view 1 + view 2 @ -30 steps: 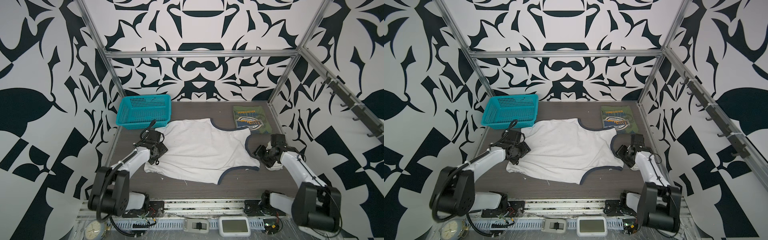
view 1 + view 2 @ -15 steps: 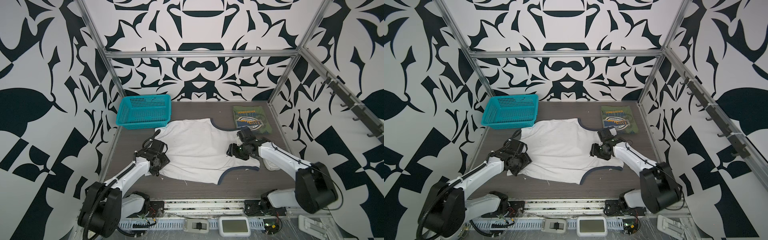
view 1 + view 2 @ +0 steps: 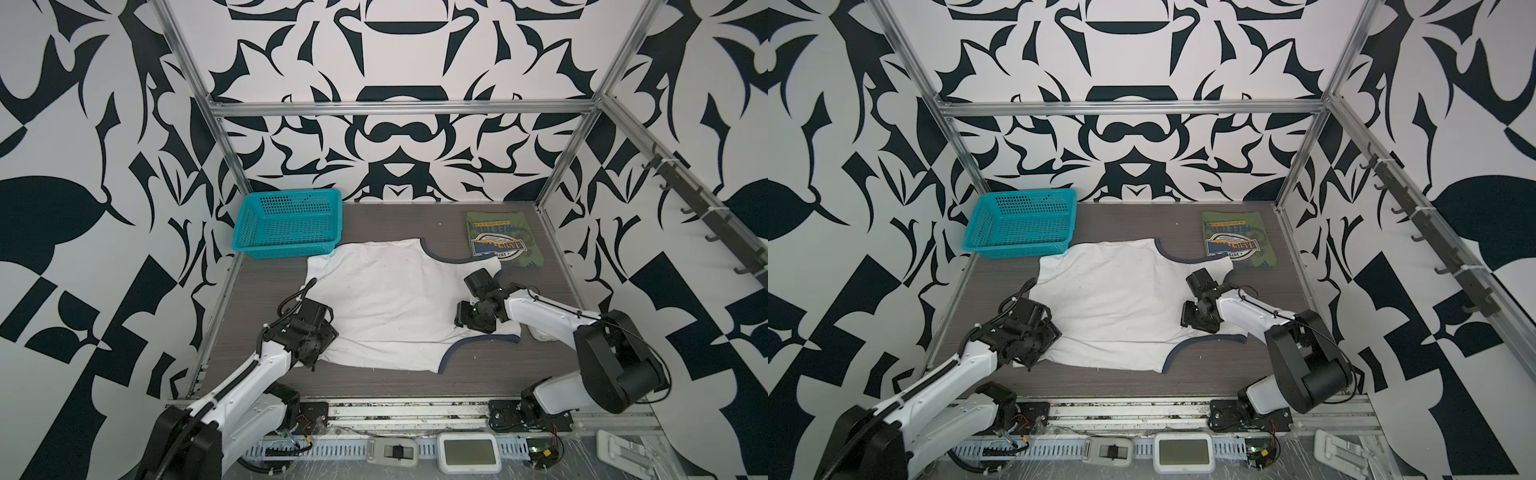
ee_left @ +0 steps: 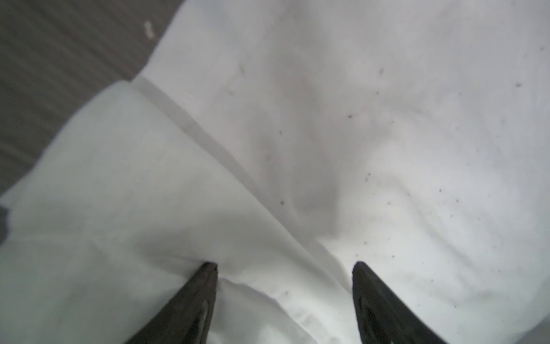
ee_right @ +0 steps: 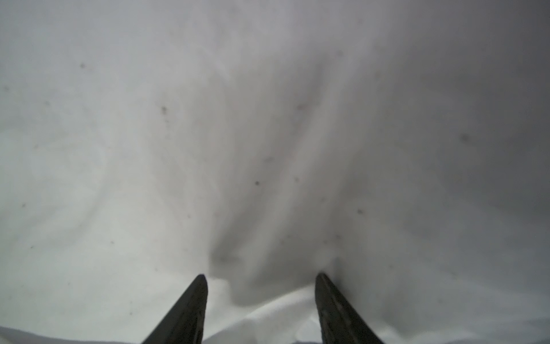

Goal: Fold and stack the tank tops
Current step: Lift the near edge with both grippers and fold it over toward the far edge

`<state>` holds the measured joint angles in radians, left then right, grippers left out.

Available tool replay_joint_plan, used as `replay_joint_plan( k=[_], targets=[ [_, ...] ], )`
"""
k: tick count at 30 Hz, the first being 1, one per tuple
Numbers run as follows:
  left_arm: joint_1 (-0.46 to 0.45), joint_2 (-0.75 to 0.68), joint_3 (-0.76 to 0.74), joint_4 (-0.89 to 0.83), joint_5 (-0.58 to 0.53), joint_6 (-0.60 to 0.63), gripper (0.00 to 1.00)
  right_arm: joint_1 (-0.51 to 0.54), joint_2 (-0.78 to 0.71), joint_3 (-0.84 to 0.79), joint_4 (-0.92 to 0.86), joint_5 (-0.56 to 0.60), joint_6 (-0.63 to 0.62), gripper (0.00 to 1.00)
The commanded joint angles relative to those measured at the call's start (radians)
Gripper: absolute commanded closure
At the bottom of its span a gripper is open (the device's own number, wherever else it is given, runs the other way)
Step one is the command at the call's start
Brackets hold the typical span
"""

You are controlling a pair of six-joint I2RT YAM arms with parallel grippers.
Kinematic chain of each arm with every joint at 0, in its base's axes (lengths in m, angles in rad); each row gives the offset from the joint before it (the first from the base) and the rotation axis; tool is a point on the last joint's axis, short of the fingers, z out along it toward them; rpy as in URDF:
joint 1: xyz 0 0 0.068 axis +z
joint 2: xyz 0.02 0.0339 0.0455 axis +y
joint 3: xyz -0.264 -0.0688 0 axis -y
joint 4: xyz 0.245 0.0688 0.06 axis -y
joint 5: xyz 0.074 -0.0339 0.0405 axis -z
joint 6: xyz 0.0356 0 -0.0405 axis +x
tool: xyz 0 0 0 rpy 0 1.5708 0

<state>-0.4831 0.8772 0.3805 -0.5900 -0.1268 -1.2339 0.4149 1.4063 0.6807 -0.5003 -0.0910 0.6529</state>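
Dark wood-grain table [image 3: 395,220] inside a black-and-white patterned enclosure, with both arms low over the cloth. Left gripper [image 4: 284,268]: fingers [image 4: 190,303] stand well apart, their tips pressed onto the white tank top [image 4: 387,119], and a doubled-over edge of the cloth runs diagonally through the gap between them; bare table shows beyond that edge in the left wrist view. Right gripper [image 5: 260,275]: fingers [image 5: 336,303] stand apart at a somewhat narrower gap, tips down on the same garment, with a raised wrinkle of white fabric [image 5: 268,297] between them; neither pair has closed on the cloth. In both top views the white tank top [image 3: 395,299] [image 3: 1113,299] lies spread flat directly beneath and between the two grippers, its hem end under the left one, its navy-trimmed armhole and strap end under the right one. Beyond the right gripper, toward the back wall and apart from it, lies the olive green tank top [image 3: 498,243] [image 3: 1235,241], folded into a rectangle with its badge print facing up; a strap tip of the white garment reaches its near edge. Beyond the left gripper, well apart from it, the teal mesh basket [image 3: 291,193] [image 3: 1025,193] stands upright, just beside the white garment's far corner.
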Motion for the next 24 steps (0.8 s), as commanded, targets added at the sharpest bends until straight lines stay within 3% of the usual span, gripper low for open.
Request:
replay_joint_plan(
  k=[1,7,10,12,15,19,24],
  targets=[
    [-0.064,-0.079,-0.039,-0.232,-0.032,-0.159,0.26,0.001,-0.043,-0.085,-0.125,0.053,0.074,0.39],
    [-0.136,-0.209,-0.002,-0.415,-0.114,-0.27,0.27,-0.001,-0.115,-0.061,-0.182,0.109,0.096,0.38],
    [-0.138,-0.25,0.058,-0.469,-0.21,-0.266,0.27,-0.001,-0.118,-0.022,-0.22,0.127,0.084,0.38],
    [-0.137,-0.243,0.089,-0.391,-0.231,-0.197,0.26,0.004,-0.139,0.006,-0.234,0.134,0.071,0.38],
    [-0.128,-0.103,0.181,-0.23,-0.255,-0.049,0.26,0.007,-0.201,0.058,-0.214,0.126,0.023,0.39],
    [-0.075,0.204,0.38,-0.117,-0.299,0.178,0.21,0.005,-0.214,0.174,-0.123,0.098,-0.062,0.39],
    [0.129,0.374,0.395,0.288,-0.021,0.312,0.23,0.005,-0.006,0.358,0.007,-0.013,-0.124,0.4]
  ],
)
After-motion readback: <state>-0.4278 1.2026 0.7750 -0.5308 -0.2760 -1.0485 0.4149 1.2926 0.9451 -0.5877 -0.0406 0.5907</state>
